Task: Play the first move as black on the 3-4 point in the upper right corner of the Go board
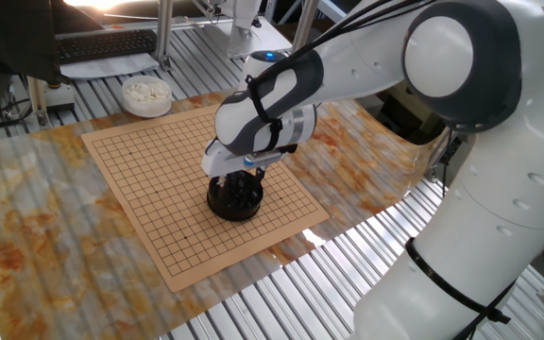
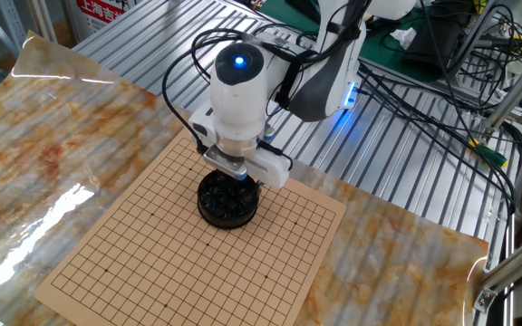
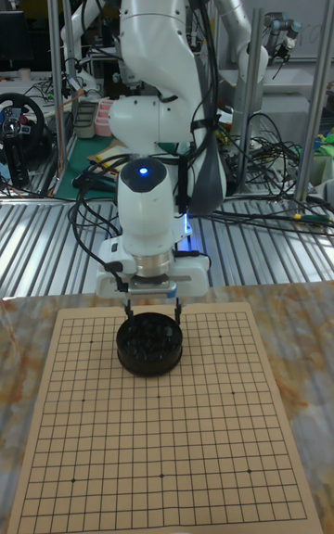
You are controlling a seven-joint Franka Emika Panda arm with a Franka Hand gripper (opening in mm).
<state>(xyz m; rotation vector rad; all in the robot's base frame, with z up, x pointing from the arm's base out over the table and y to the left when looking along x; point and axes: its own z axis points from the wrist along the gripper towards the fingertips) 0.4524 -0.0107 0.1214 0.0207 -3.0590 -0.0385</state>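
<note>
The claw (image 3: pixel 151 313) hung directly over the black bowl (image 3: pixel 148 347), its fingers pointing straight down into the bowl's mouth, a posture that suited picking a stone from above. In the tall fixed view the two fingers (image 3: pixel 126 310) appeared set apart, one toward each side of the bowl's rim, with nothing visible between them; whether a black stone (image 2: pixel 227 201) was already gripped at the tips could not be determined. The stones lay heaped in the bowl immediately beneath the claw, and no single one could be separated from the pile. The bowl stood on the Go board (image 1: pixel 154 231) itself, not beside it, which kept the supply close to the playing area. The board's grid showed no stones played. The bowl of white stones (image 1: pixel 146 93) sat well away from the claw, off the board on the desk (image 1: pixel 26 217). The 3-4 point lay away from the claw, toward a board corner; its exact crossing could not be fixed from these views. Judgement: the pick was in hand, placement not yet begun.
</note>
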